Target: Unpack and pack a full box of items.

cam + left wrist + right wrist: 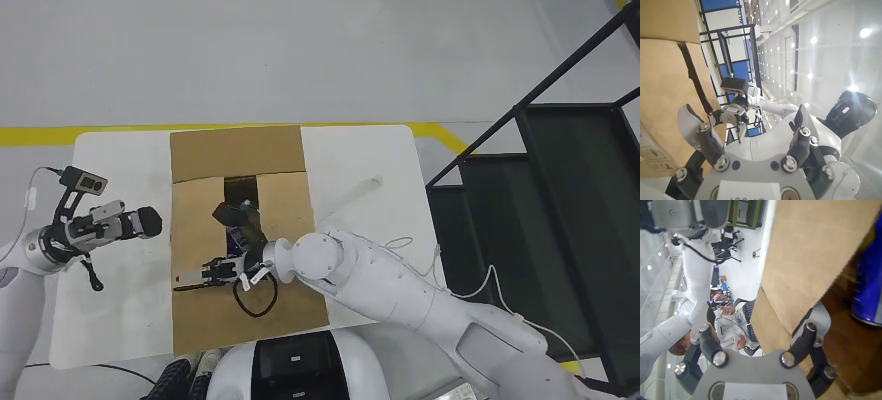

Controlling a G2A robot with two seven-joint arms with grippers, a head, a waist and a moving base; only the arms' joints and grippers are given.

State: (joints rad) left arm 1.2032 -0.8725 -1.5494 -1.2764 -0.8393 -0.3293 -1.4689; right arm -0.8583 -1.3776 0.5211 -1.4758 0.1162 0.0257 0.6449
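From above, your cardboard box point(210, 160) lay mid-counter point(370, 160), its long axis running away from the robot. The right gripper point(205, 272) reached over its near flap, and the left gripper point(142, 222) hung apart on the box's left. A thin pale rod point(355, 195) lay to the right. From the left wrist, you had those jaws wide and empty, facing the matte, ragged-edged cardboard. From the right wrist, your jaws stood wide astride a flap edge, with a glossy blue can point(866, 285) inside.

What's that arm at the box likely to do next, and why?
Probably close the right gripper on the cardboard flap and fold it back: its open jaws straddle the flap's edge, and the flap partly hides the blue can inside.
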